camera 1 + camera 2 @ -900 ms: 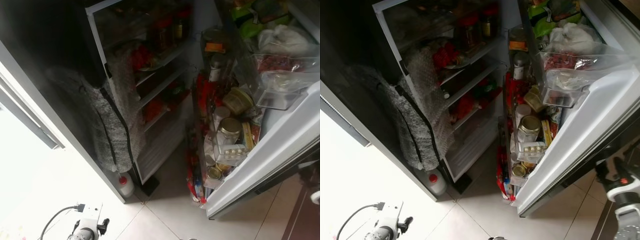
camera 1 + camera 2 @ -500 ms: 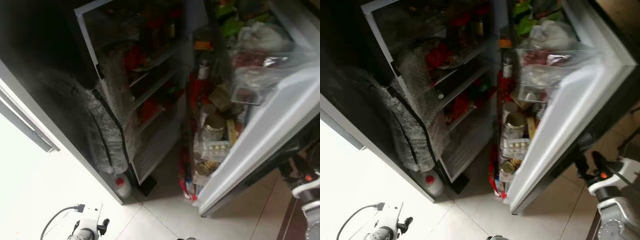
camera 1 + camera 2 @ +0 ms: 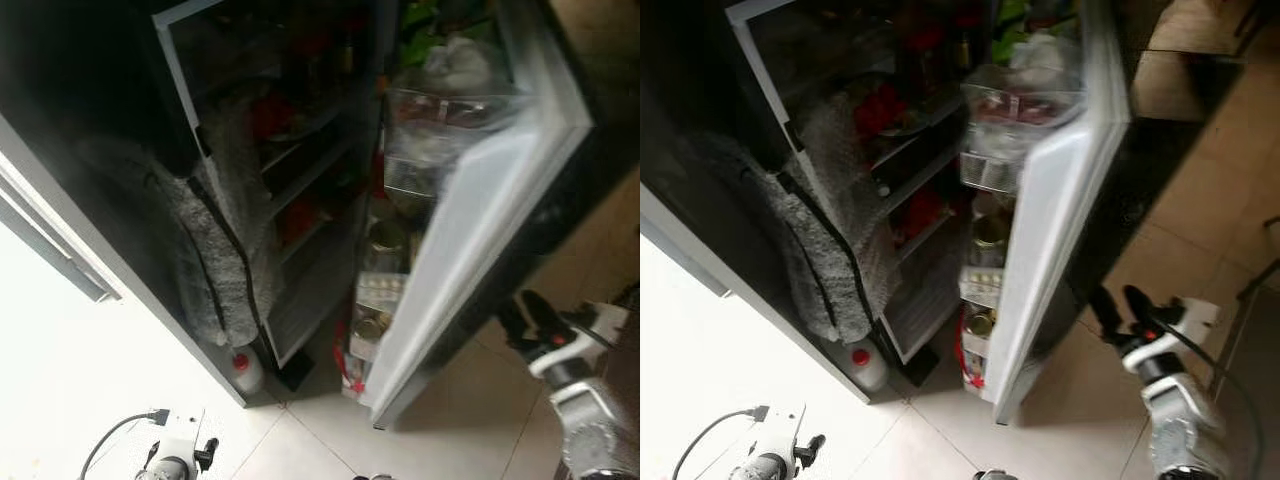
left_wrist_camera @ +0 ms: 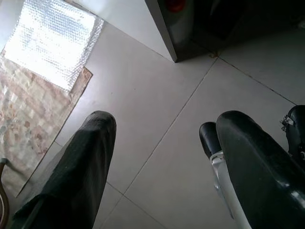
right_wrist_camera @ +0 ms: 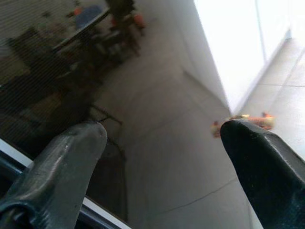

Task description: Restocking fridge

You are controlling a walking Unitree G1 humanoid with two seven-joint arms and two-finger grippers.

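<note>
The fridge door (image 3: 470, 230) has swung well toward closing since the earlier frames, so its inner racks, then fully facing the camera, now show edge-on in the upper middle of the frame, and the right tool (image 3: 1120, 305) has come into view at the lower right, just beside the door's dark outer face. Its two fingers are spread wide with nothing between them; the left tool (image 4: 157, 143) hangs over the floor tiles (image 4: 143, 100), likewise spread and empty. Judging by the packed door bins (image 3: 440, 105) and shelves (image 3: 310, 150), stocking looks mostly done and shutting the door remains. The shelf contents are dark and blurred; whether the tool touches the door I cannot tell.
</note>
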